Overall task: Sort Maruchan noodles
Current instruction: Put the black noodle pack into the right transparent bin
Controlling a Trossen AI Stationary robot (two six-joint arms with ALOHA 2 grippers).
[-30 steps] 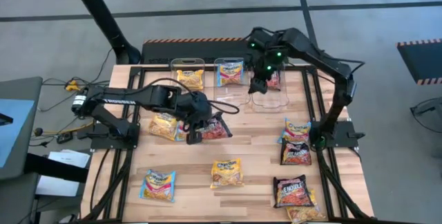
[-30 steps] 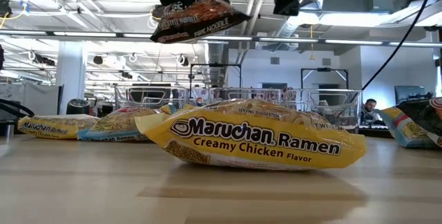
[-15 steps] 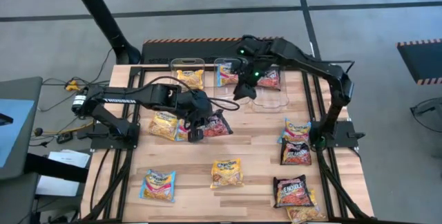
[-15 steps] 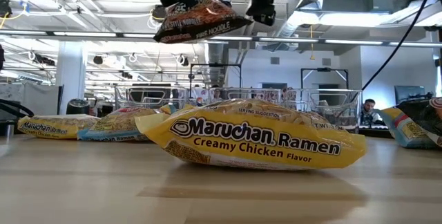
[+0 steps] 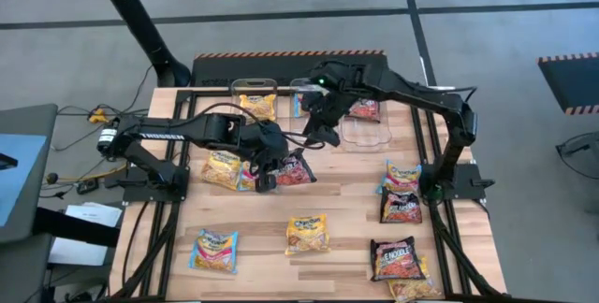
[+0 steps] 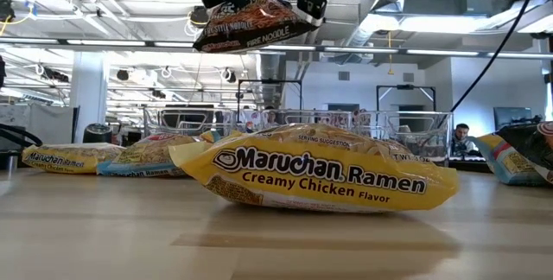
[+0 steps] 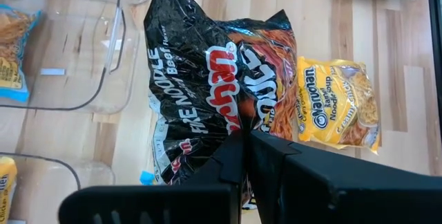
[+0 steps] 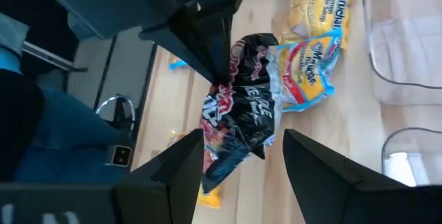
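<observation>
A dark packet is pinched at one edge by the left gripper, whose fingers are pressed together on the wrapper, and it is held in the air above the table, left of centre. In the low view the packet is seen hanging clear of the yellow packet lying below. Its long axis is laid roughly left to right, sloping a little towards the far side, with the free end pointed at the right gripper. That gripper is part open and empty, placed just beyond the packet's free end, on the far right of it, between the packet and the bins. In the right wrist view the packet is framed between the spread fingers, so a handover looks likely. The right arm is stretched leftwards from its base, wrist bent down; the left arm is reached right across the table.
</observation>
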